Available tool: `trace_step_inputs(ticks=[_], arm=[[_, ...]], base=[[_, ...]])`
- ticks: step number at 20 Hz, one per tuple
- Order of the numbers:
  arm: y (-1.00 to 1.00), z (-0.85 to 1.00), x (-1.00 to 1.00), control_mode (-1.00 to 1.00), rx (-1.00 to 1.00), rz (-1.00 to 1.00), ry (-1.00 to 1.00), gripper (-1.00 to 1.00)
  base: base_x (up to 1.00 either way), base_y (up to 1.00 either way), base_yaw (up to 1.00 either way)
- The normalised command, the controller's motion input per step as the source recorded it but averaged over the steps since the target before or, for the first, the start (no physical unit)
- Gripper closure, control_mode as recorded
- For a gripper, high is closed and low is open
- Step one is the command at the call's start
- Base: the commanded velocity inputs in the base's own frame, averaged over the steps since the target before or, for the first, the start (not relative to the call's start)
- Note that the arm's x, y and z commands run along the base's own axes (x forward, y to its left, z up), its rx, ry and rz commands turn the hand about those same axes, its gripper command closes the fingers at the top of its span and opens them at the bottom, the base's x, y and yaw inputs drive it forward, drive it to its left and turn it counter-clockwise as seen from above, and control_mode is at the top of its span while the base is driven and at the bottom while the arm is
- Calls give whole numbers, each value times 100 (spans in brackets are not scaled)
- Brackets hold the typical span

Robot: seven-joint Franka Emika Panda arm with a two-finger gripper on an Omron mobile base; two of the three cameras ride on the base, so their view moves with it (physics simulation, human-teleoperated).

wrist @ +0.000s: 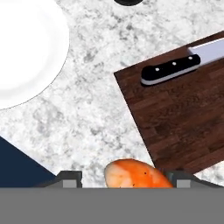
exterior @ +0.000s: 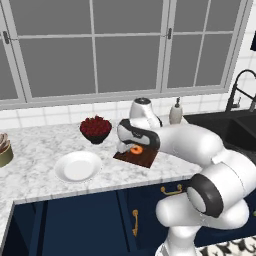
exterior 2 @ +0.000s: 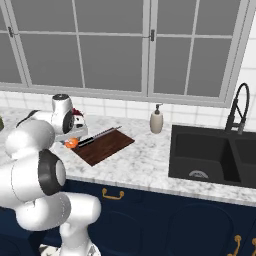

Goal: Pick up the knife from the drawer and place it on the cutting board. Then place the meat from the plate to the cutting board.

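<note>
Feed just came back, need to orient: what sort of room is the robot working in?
A kitchen, by the look of it: marble counter over navy cabinets, a black sink with faucet, and a cutting board carrying a knife.

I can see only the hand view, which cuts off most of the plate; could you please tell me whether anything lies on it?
Observer: No. In the left base view the whole plate is bare white.
Operator: Thank you. What is the dark shape at the top edge of my picture?
Observer: A dark bowl heaped with red berries, standing behind the plate near the wall.
Operator: And where does the knife blade end?
Observer: In the right base view the knife lies along the far edge of the cutting board, its tip near the far corner, pointing roughly toward a soap bottle.
</note>
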Motion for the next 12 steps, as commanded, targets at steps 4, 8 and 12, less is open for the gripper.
trace_step_inputs(ticks=[4,8,12], arm=[[-94,-12,58,-100,8,-7,9,100],[-47,-16,65,-100,0,-5,6,100],[-14,-22,60,-100,0,-3,7,100]], base=[[0,0,0],[0,0,0],[0,0,0]])
